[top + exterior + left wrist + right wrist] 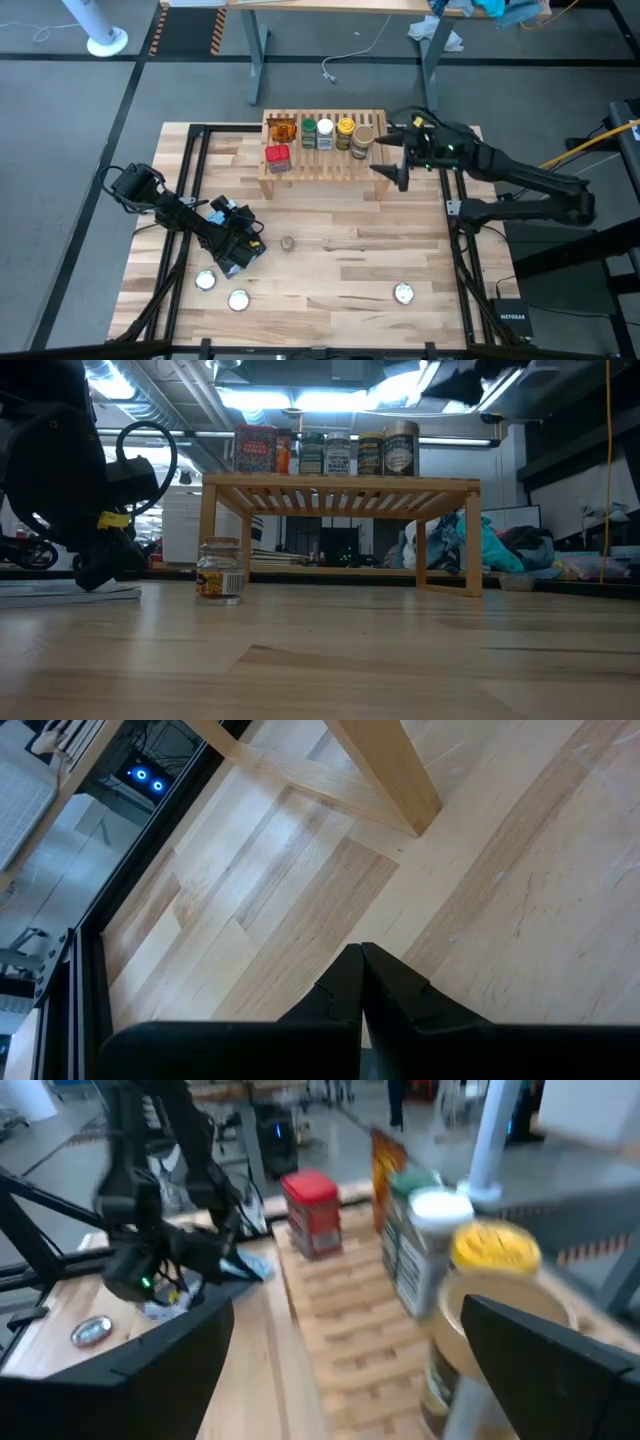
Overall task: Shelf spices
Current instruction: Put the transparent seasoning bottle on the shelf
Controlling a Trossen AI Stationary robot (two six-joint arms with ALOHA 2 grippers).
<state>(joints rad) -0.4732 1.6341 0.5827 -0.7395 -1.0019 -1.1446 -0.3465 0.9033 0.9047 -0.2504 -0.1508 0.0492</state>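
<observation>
The light-wood shelf [322, 165] stands at the table's far middle. Along the back of its flat top stand an orange packet [283, 130] and jars with green [309, 131], white [325, 133], yellow [345, 132] and tan [362, 143] lids. A red tin [277, 158] stands at the front left of the same top. A small clear jar [288, 243] stands upright on the table in front of the shelf. My right gripper [387, 152] hangs open just off the shelf's right end, raised, facing the tan-lidded jar [480, 1330] without touching it. My left gripper [252, 250] is shut, low over the table left of the clear jar.
Three flat silver discs lie near the front edge: two at the left [205, 281] [238, 299] and one at the right [403, 293]. Black frame rails [190, 200] run along the table's left and right sides. The clear jar stands on the wood between the shelf and the discs.
</observation>
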